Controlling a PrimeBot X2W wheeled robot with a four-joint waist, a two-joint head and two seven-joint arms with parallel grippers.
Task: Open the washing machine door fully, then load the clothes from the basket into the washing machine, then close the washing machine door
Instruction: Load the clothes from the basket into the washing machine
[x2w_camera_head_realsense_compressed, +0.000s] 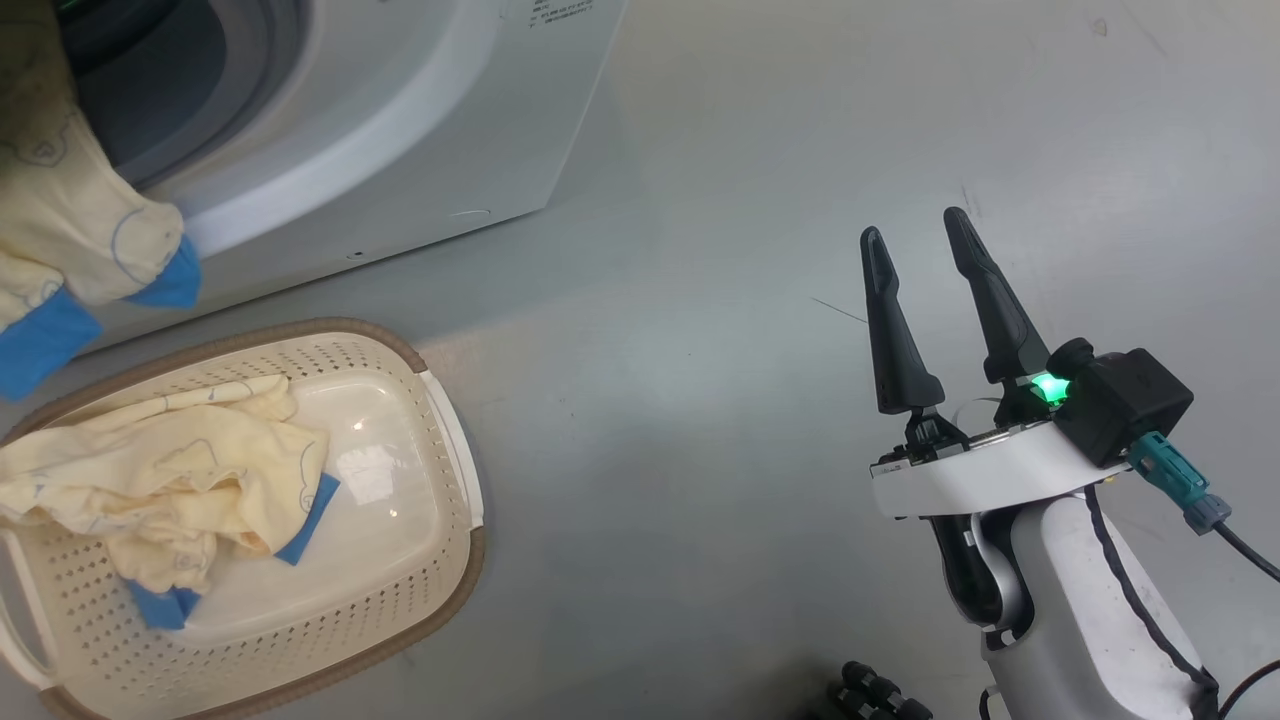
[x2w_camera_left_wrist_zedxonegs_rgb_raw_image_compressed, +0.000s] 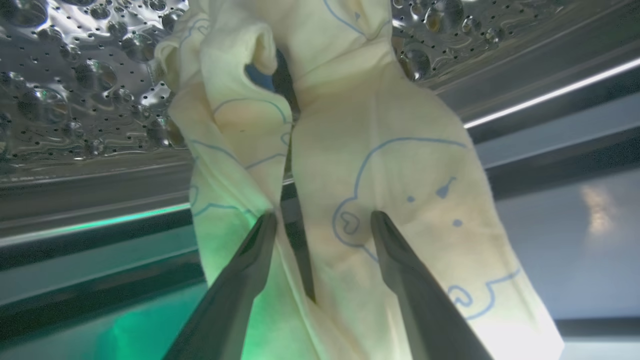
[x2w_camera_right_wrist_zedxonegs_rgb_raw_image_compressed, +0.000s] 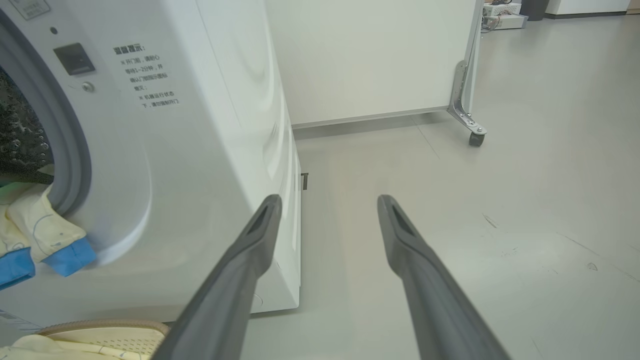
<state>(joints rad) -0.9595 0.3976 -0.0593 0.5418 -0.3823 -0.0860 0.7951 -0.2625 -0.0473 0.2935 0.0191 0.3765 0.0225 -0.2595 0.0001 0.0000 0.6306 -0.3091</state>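
The white washing machine (x2w_camera_head_realsense_compressed: 420, 130) fills the upper left, its grey gasket (x2w_camera_right_wrist_zedxonegs_rgb_raw_image_compressed: 70, 150) ringing the open mouth; the door is out of view. A pale-yellow garment (x2w_camera_head_realsense_compressed: 70, 220) with blue cuffs hangs out over the lower lip of the opening. In the left wrist view my left gripper (x2w_camera_left_wrist_zedxonegs_rgb_raw_image_compressed: 322, 217) is open at the steel drum (x2w_camera_left_wrist_zedxonegs_rgb_raw_image_compressed: 75, 75), and that garment (x2w_camera_left_wrist_zedxonegs_rgb_raw_image_compressed: 390, 165) is draped just beyond its fingertips. The cream basket (x2w_camera_head_realsense_compressed: 300, 328) sits on the floor below, holding another yellow garment (x2w_camera_head_realsense_compressed: 180, 470) with blue trim. My right gripper (x2w_camera_head_realsense_compressed: 912, 225) hangs open over bare floor, right of the washer.
A white panel on a caster (x2w_camera_right_wrist_zedxonegs_rgb_raw_image_compressed: 470, 135) stands behind the washer's right side. Grey floor stretches to the right of the basket and the machine. A small dark ribbed object (x2w_camera_head_realsense_compressed: 870, 690) lies at the bottom edge near my right arm.
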